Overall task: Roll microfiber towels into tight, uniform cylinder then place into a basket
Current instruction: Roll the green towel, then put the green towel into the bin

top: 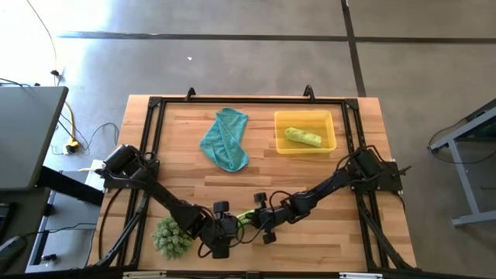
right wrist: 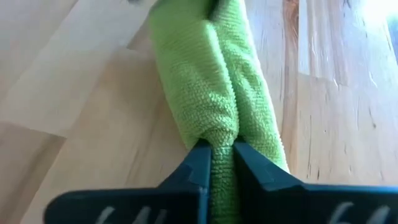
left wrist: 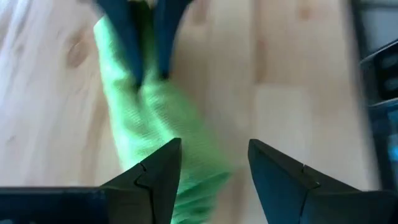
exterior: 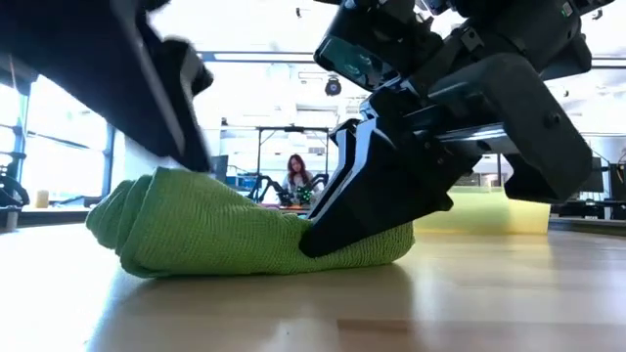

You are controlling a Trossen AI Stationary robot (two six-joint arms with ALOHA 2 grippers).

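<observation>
While the right claw (right wrist: 216, 163) is pinching one end of a rolled lime-green towel (right wrist: 211, 81) at the lower centre of the table (top: 310, 178), the left claw (left wrist: 214, 171) is hovering partly open over its other end, gripping nothing.

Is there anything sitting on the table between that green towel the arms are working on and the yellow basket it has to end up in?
Nothing visible: bare wood lies between the rolled green towel, pinched by the right gripper, and the basket. The teal towel lies off to the side.
</observation>
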